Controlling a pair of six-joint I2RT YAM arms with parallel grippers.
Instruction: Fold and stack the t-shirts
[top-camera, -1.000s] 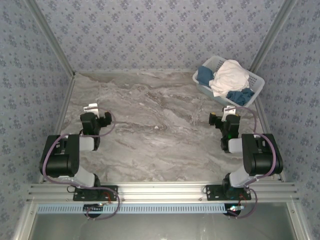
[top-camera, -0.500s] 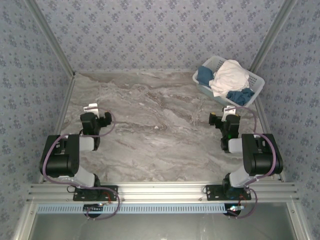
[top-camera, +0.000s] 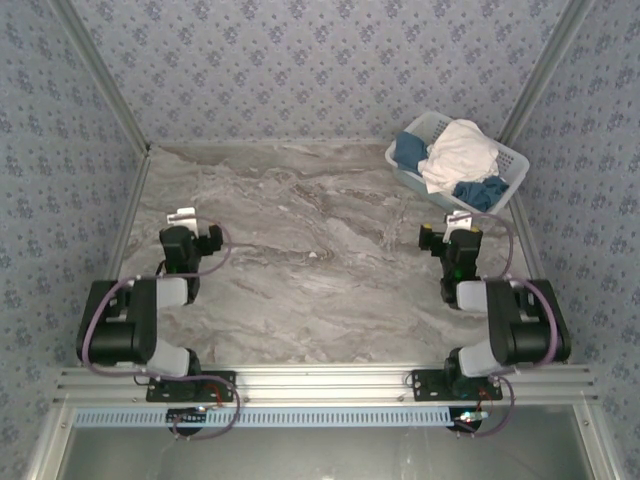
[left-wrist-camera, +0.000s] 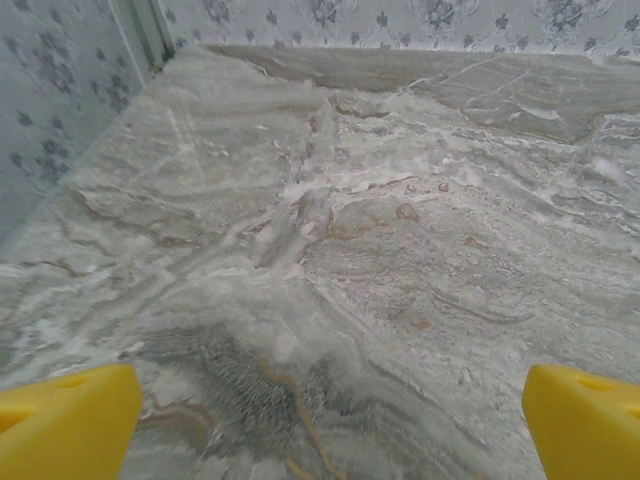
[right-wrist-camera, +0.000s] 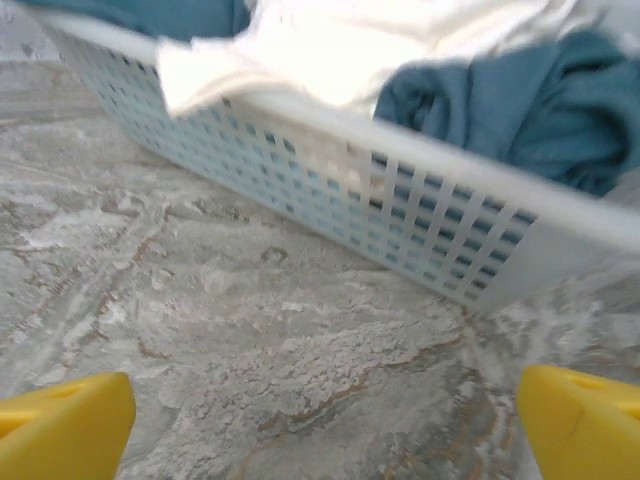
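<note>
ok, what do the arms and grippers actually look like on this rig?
The left arm and right arm match: black, bulky rounded joint housings, silver-white links, a mauve cable looping each shoulder. The left gripper and right gripper are black with a white front part seen from above; wrist cameras show bright yellow fingertips.

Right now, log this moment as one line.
stage: not started | left gripper: open, empty, over table | right gripper: open, empty, facing basket | shirts: heaped in basket, unfolded
</note>
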